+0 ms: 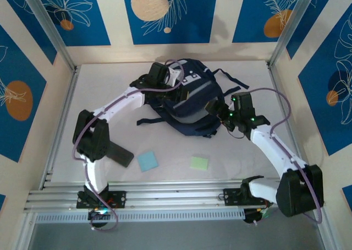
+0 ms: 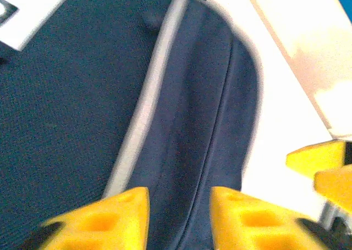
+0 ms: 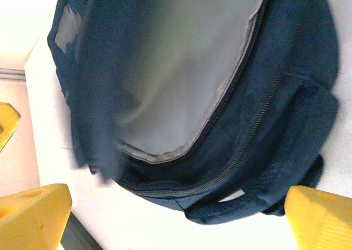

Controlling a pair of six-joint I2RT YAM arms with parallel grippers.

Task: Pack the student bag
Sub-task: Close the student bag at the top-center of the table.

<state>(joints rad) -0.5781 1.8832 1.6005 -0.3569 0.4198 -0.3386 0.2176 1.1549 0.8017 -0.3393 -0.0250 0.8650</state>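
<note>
The student bag [image 1: 192, 98], dark navy with black straps, lies at the middle back of the table. In the left wrist view its fabric [image 2: 66, 112] and light grey stripe [image 2: 146, 104] lie just under my left gripper [image 2: 179, 217]. That gripper is open, its yellow fingers [image 2: 110, 219] apart with nothing between them, and it hovers over the bag's middle. My right gripper [image 1: 213, 109] is at the bag's right side, wide open [image 3: 176, 222] and holding nothing. It faces the bag's unzipped mouth and pale grey lining [image 3: 181, 68].
On the white table in front of the bag lie a black flat object [image 1: 118, 154], a light blue square [image 1: 147, 161] and a light green square [image 1: 199, 162]. Loose bag straps [image 1: 151, 120] trail to the left. Patterned walls enclose the table on three sides.
</note>
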